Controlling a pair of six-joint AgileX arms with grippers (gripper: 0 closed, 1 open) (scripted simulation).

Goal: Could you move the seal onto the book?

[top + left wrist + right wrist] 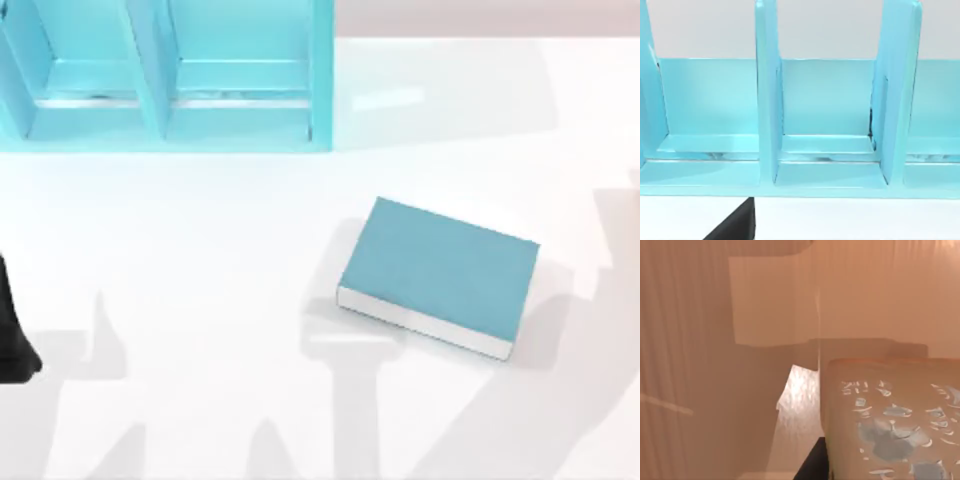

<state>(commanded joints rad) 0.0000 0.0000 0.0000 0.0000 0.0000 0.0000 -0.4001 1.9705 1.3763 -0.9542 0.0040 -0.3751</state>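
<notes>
Top view: the book [440, 270] lies flat on the white table [200, 300], right of the middle, with its teal cover facing up. It is turned at a slant, so its white page edges face the near side. The light-blue shelf [170, 80] stands along the far edge on the left, well apart from the book, with its open compartments facing the camera. A dark part of the left arm [15, 340] shows at the table's left edge, far from both book and shelf.

The left wrist view looks straight into the shelf [830, 100], with its upright dividers and low inner ledges. A dark piece of the left gripper [735, 222] lies at the picture's edge, over the white table in front of the shelf.

In the right wrist view the seal [890, 430] sits very close to the camera, a tan block whose near face carries pale flecked marks. A small dark part of the right gripper [812, 465] shows just beside it. Whether either gripper is clenched or released cannot be told, nor where the seal stands relative to the book.
</notes>
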